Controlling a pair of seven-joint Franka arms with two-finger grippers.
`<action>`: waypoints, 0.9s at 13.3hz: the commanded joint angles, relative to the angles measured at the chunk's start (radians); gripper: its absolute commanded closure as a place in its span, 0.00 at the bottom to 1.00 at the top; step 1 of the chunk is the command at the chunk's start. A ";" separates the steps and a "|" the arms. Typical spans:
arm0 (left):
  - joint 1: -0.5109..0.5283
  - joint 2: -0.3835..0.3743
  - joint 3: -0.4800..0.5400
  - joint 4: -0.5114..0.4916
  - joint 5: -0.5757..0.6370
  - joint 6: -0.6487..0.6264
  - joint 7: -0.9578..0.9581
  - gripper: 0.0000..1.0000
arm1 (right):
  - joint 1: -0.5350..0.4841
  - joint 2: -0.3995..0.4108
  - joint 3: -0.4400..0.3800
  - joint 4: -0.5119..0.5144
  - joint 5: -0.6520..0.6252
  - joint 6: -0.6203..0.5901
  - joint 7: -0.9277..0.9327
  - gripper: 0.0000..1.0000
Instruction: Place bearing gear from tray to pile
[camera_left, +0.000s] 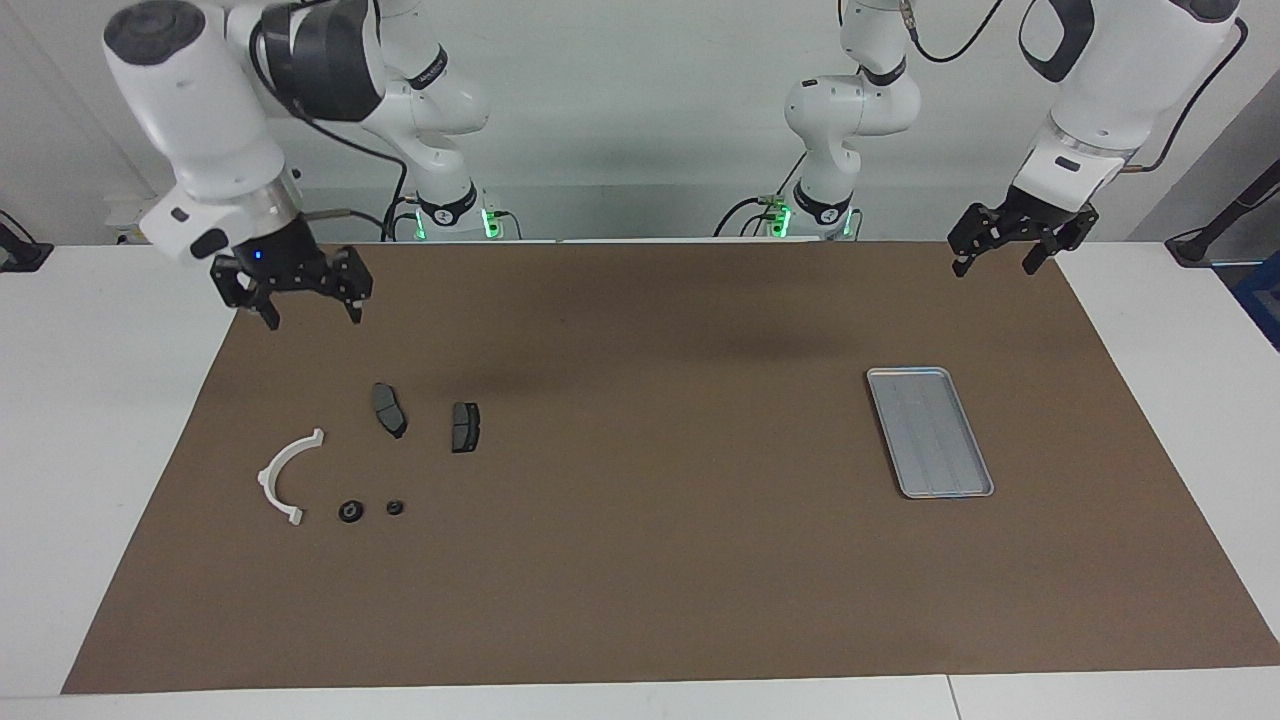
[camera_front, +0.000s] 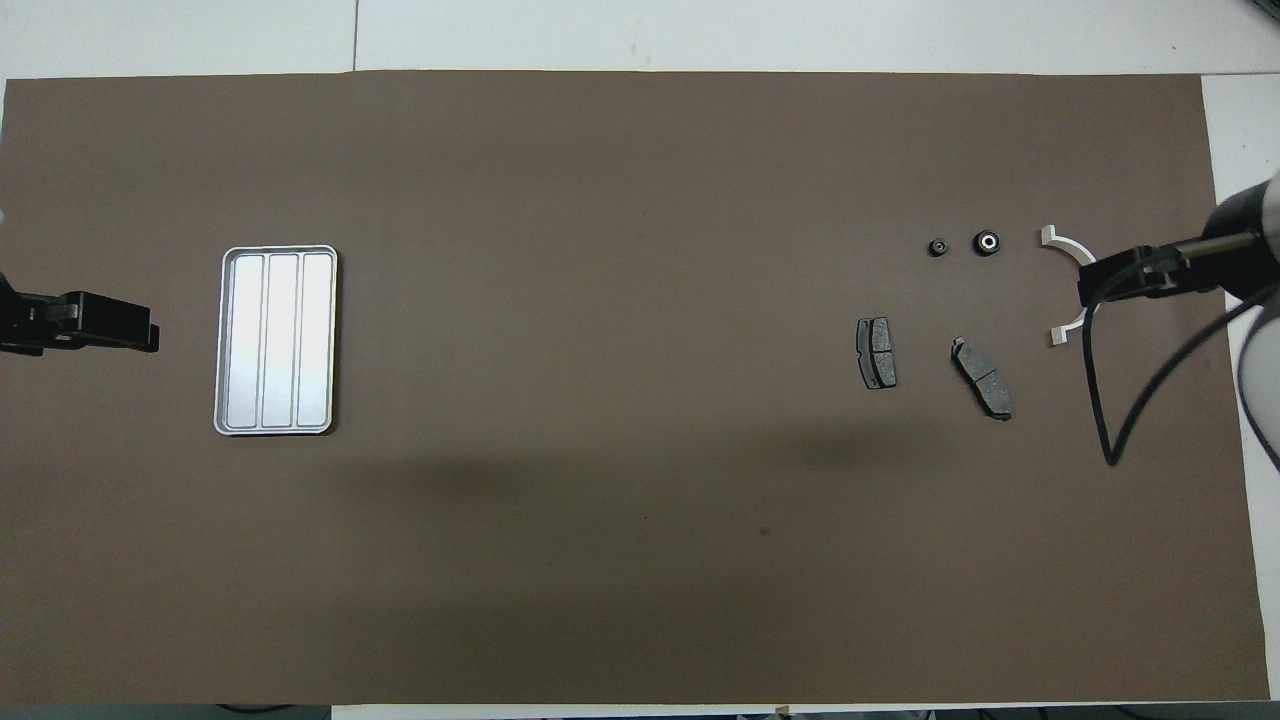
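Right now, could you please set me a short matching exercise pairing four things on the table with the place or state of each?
Things:
1. tray
2. white bracket
3. two brake pads
4. left gripper

Places or states:
A. lying side by side, nearer to the robots than the two small round parts
B. up in the air at the tray's end of the mat
C. nothing in it, at the left arm's end
D. curved half-ring nearest the right arm's edge of the mat

Pairs: 1-C, 2-D, 3-A, 4-B

no readable text — small dark marking on right arm (camera_left: 432, 72) link, illegible; no labels elsewhere
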 joint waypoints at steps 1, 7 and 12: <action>-0.012 -0.037 0.011 -0.050 -0.012 0.041 0.013 0.00 | 0.007 -0.096 0.004 -0.056 0.026 -0.084 0.057 0.00; -0.012 -0.040 0.011 -0.058 -0.014 0.048 0.015 0.00 | 0.020 -0.124 0.005 -0.048 0.026 -0.163 0.077 0.00; -0.012 -0.042 0.011 -0.059 -0.014 0.051 0.015 0.00 | 0.023 -0.121 0.005 -0.048 0.025 -0.165 0.077 0.00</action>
